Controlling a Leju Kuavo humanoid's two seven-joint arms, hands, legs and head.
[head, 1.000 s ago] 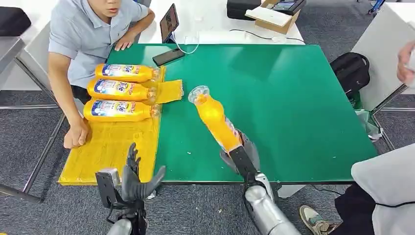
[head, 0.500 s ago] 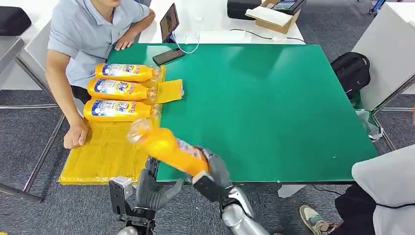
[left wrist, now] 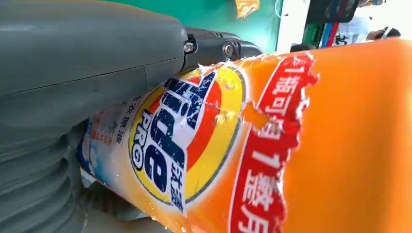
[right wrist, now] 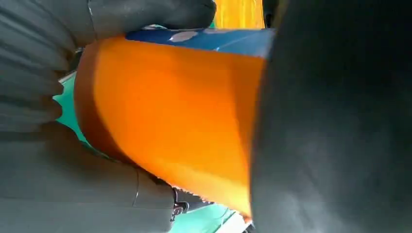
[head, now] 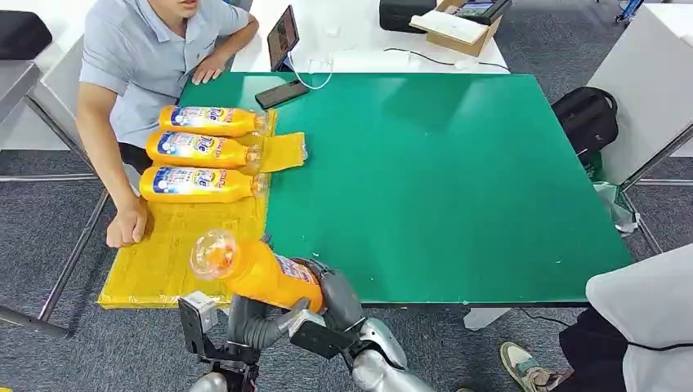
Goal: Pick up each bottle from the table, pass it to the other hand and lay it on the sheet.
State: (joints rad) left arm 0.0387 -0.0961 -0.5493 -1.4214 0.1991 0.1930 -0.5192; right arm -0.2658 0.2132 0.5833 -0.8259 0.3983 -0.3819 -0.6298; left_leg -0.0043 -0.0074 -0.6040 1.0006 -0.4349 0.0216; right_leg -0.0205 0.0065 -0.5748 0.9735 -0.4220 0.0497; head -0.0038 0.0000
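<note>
Over green table's (head: 458,163) edge, both hands' fingers (head: 335,296) clasp bottle (head: 257,269).

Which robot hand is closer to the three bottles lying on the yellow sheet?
Left. The left hand sits below the sheet's near edge, under the held bottle; the right hand grips that bottle further right.

The setting is presenting as an office or lab test room. Grey carpet tile flooring (head: 49,237) is covering the room. A green-topped rectangular desk (head: 458,180) is standing among white worktables (head: 359,37). An open cardboard box (head: 458,28), a propped dark tablet (head: 283,37) with a white cable (head: 315,77), and a black backpack (head: 587,118) on the floor are lying about. A person in a light blue shirt (head: 135,61) is sitting alongside.
</note>
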